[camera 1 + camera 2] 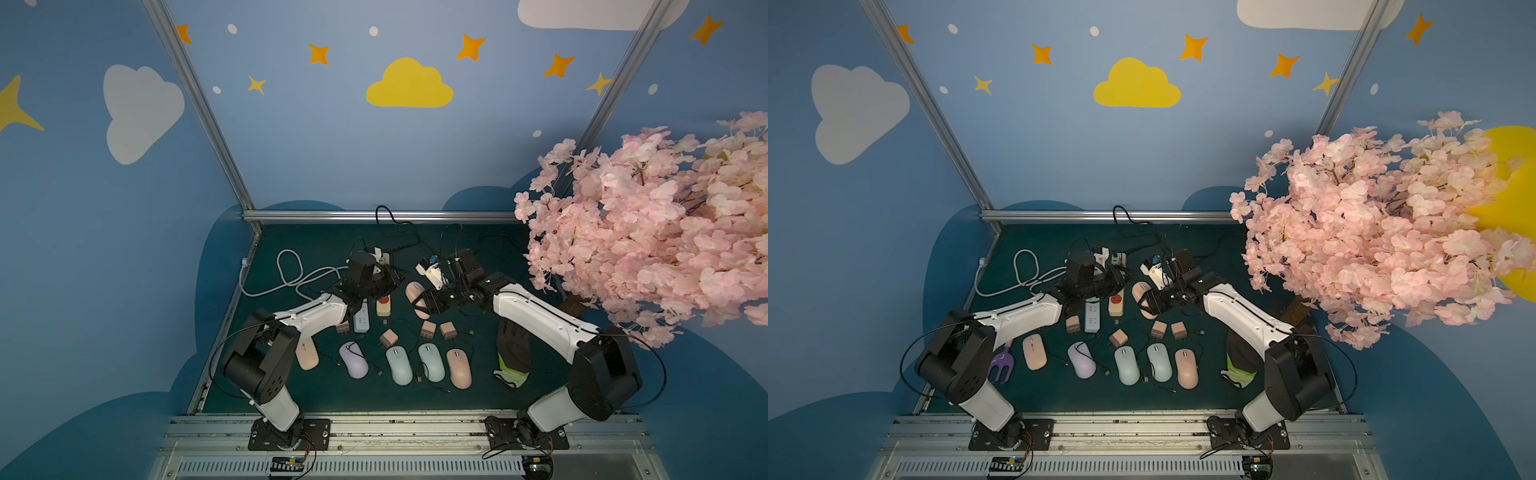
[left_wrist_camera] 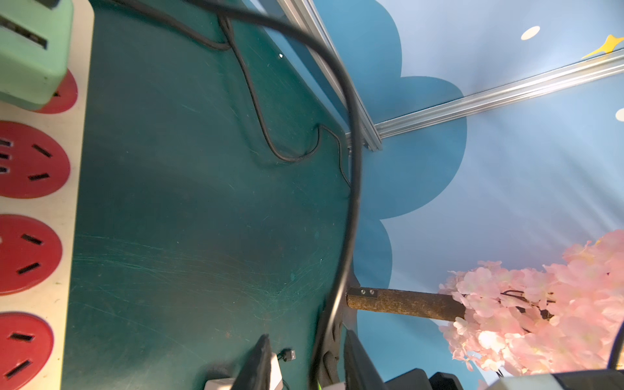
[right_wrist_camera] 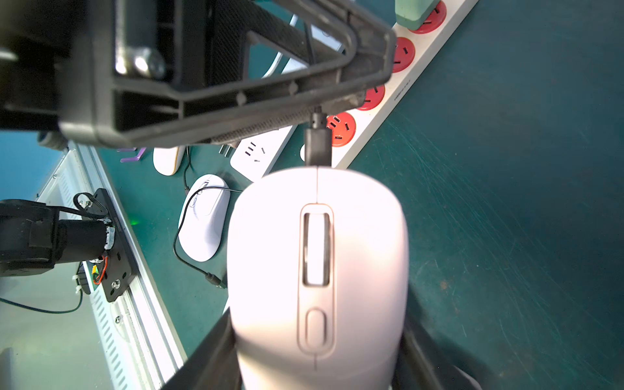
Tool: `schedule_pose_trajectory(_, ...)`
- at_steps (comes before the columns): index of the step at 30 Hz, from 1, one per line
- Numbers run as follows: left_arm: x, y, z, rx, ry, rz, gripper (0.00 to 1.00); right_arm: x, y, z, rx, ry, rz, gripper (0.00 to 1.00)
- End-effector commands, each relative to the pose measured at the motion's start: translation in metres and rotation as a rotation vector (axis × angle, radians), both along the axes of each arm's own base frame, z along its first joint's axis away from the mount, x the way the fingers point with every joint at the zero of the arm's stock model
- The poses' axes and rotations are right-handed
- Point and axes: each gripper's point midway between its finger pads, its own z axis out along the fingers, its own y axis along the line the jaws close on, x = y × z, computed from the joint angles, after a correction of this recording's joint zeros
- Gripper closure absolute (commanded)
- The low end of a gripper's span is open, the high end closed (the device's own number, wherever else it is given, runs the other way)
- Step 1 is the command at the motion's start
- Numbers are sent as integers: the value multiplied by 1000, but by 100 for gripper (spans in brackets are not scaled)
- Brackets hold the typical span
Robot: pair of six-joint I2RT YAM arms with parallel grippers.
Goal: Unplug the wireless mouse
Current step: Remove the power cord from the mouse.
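The pink mouse (image 3: 317,256), judged light, rigid and slippery-shelled, was clamped by its flanks in the right claw (image 3: 315,351). The stiff black plug (image 3: 318,145) just ahead of that claw was judged the part to be gripped, not the limp cable (image 2: 353,169), which was loosely straddled by the part-open left claw (image 2: 304,364).

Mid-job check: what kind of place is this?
Probably a staged robot training booth: aluminium-framed walls with cartoon clouds, a fake blossom tree, and a row of mice on a green table.

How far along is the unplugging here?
Done: the right gripper holds the pink mouse. In hand: the left gripper has its fingers either side of the black cable, not yet clamped. Left: the plug still sits in the mouse's front; pull it out.
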Motion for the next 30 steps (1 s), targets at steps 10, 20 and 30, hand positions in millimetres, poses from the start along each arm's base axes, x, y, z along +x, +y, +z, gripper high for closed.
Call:
schedule_pose_trajectory(10,5,0,3,10,-19,-4,81,-13,5,2,-1,-1,58,100)
schedule_pose_trajectory(20,3,3,4,27,-25,-2,93,-15,3,-4,-42,1,68,100)
schedule_pose_trajectory(30,0,5,9,65,-43,-27,96,-4,-4,-8,-112,11,-4,100)
